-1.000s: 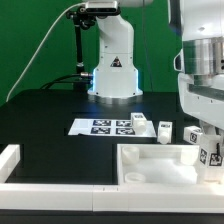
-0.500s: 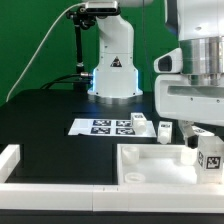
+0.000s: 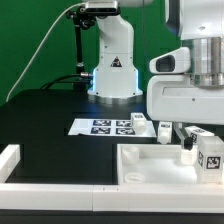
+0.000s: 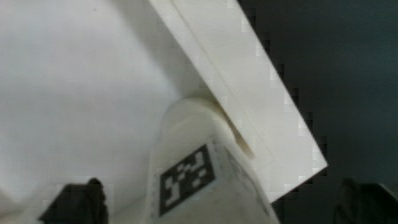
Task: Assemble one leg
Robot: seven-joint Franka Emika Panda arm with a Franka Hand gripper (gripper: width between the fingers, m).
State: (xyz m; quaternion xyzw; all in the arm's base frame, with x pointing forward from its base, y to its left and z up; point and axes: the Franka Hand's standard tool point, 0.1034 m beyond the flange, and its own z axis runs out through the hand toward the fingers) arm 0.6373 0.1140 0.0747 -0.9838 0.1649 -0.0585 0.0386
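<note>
A white leg (image 3: pixel 210 153) with a black marker tag stands at the exterior view's right, at the corner of the large white tabletop (image 3: pixel 150 160). My gripper (image 3: pixel 197 143) hangs right over it. In the wrist view the leg's rounded end and tag (image 4: pixel 192 175) lie between my gripper's (image 4: pixel 222 203) two dark fingertips (image 4: pixel 80 200), which stand wide apart with gaps on both sides, so the gripper is open and touches nothing. The tabletop's flat face (image 4: pixel 80 90) and its raised rim (image 4: pixel 231 70) fill the left and middle of that view, and the dark table shows at the right.
Two more white legs (image 3: pixel 164 130) (image 3: pixel 140 121) stand behind the tabletop beside the marker board (image 3: pixel 103 127). A white bracket (image 3: pixel 10 160) sits at the front on the exterior view's left. The arm's base (image 3: pixel 113 70) stands at the back.
My gripper has barely moved toward the exterior view's left, staying near the tagged leg. The leg has turned and shifted slightly; the other parts have not moved.
</note>
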